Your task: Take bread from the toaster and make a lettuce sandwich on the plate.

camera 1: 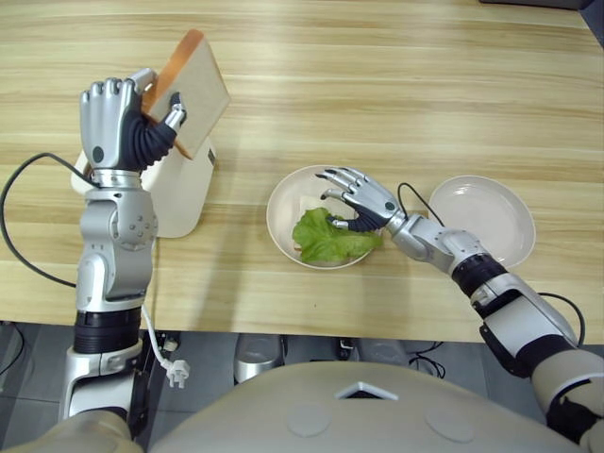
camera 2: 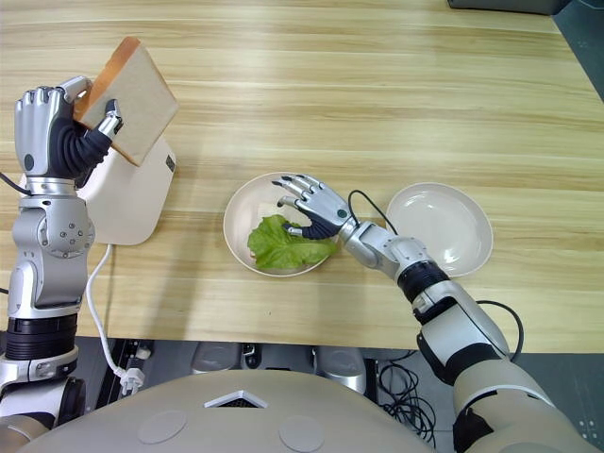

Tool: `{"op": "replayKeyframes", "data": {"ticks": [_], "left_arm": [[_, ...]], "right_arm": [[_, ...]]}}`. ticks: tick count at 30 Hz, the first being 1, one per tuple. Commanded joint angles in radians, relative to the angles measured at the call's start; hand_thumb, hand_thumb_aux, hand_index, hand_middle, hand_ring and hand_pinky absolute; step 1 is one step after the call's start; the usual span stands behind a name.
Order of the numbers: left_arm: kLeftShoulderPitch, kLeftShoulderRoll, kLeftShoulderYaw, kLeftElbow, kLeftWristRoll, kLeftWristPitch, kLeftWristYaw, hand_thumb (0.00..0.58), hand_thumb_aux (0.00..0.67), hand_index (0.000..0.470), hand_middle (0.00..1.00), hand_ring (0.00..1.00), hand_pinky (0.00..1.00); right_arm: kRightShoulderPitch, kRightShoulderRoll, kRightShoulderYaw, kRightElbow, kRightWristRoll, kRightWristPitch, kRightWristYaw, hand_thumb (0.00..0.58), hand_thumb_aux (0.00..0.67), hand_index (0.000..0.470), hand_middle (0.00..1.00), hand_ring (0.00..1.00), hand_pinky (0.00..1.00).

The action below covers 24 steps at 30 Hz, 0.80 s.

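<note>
Upper left of frame: left hand [camera 1: 113, 118] clenched on a slice of bread [camera 1: 198, 85], thumb pressed to its flat face. The slice is square-cut, tan crumb with a darker brown crust along the top edge. It is tilted and held just above the toaster [camera 1: 184, 198], a smooth, cream-white, rounded block.

Centre: a round, shallow, off-white plate [camera 1: 281, 212] with a glossy rim holds one crinkled green lettuce [camera 1: 330, 241] leaf. A pale flat edge shows under the leaf; cannot tell what it is.

Right hand [camera 1: 363, 200] is over the plate's right side, fingers spread and uncurled, gripping nothing, thumb tip at the leaf.

Right of centre: a second round white dish [camera 1: 486, 222], apart from the plate.

Table [camera 1: 396, 85]: light wood grain, matte. A white cord [camera 1: 151, 330] hangs off its near edge, lower left.
</note>
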Motion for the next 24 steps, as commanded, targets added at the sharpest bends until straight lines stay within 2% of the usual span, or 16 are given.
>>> {"op": "replayKeyframes", "data": {"ticks": [1,13,15,16,18,24], "left_arm": [[-0.003,0.002,-0.016,0.025,0.012,-0.002,0.003,0.580,0.670,0.460,1.00,1.00,1.00],[-0.008,0.008,-0.021,0.041,0.020,-0.003,0.007,0.580,0.670,0.460,1.00,1.00,1.00],[-0.008,0.009,-0.021,0.043,0.018,-0.002,0.007,0.580,0.670,0.460,1.00,1.00,1.00],[-0.008,0.009,-0.021,0.043,0.017,-0.002,0.007,0.580,0.670,0.460,1.00,1.00,1.00],[-0.008,0.009,-0.021,0.044,0.017,-0.001,0.006,0.580,0.670,0.460,1.00,1.00,1.00],[-0.014,0.010,-0.022,0.055,0.015,0.000,0.008,0.580,0.670,0.460,1.00,1.00,1.00]], "right_arm": [[0.015,-0.010,-0.003,-0.039,0.017,-0.010,0.023,0.468,0.376,0.258,0.00,0.00,0.00],[0.022,0.004,0.007,-0.029,0.023,-0.011,0.038,0.487,0.402,0.276,0.00,0.00,0.00],[0.019,0.006,0.009,-0.017,0.023,-0.011,0.036,0.524,0.462,0.317,0.00,0.00,0.00],[0.017,0.007,0.009,-0.010,0.024,-0.011,0.036,0.524,0.462,0.317,0.00,0.00,0.00],[0.014,0.009,0.011,0.000,0.023,-0.012,0.035,0.546,0.507,0.348,0.00,0.00,0.00],[0.013,0.011,0.012,0.008,0.023,-0.014,0.035,0.556,0.533,0.366,0.00,0.00,0.00]]}}
